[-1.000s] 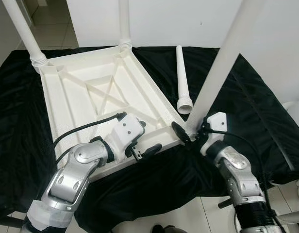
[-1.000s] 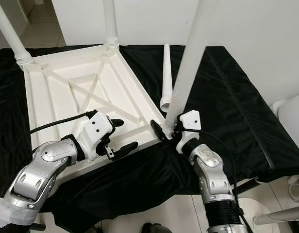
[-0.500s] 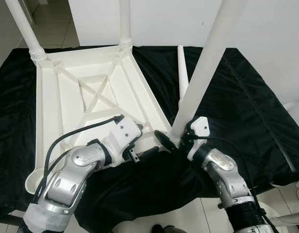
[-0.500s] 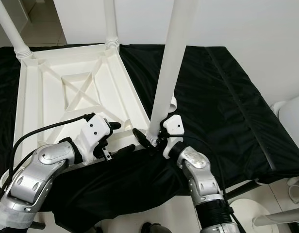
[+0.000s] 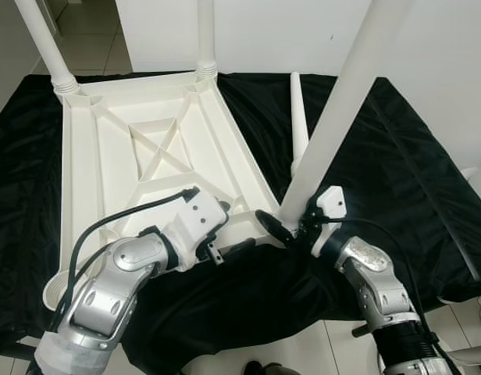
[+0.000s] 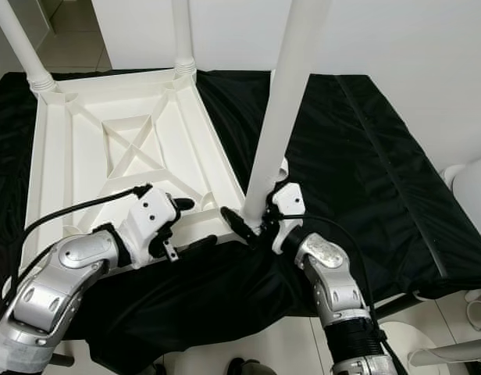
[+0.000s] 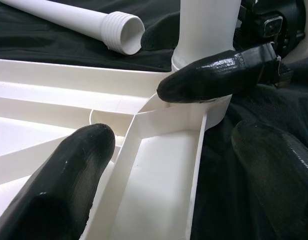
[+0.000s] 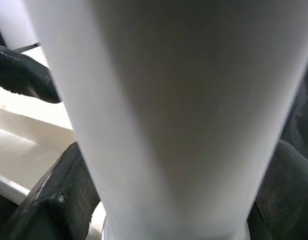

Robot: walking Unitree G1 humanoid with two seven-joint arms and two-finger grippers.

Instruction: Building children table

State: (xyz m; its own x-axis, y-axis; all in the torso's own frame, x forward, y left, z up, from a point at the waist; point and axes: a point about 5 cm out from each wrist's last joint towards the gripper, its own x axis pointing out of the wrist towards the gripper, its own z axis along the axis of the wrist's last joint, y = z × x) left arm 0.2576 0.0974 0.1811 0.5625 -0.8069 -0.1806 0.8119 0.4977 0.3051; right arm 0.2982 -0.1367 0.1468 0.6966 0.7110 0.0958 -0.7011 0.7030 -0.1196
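While the tabletop [image 5: 139, 168] lies upside down on the black cloth [image 5: 397, 156], the right gripper [image 5: 293, 228] is closed around the foot of a leg [image 5: 342, 109] at the near corner socket — the leg leans slightly. The left gripper [image 5: 225, 234], fingers apart, straddles the rim beside it. One loose leg [image 5: 298, 129] lies further back, nearer the right arm.

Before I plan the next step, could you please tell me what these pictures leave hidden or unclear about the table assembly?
- Near-corner socket: hidden in the eye views by the right gripper around the leg; whether it is seated is unclear.
- Upright legs' tops: cut off by the top edge of the eye views.
- Loose leg: partly hidden behind the held leg.
- Tabletop near-left corner: partly covered by the left gripper's arm.
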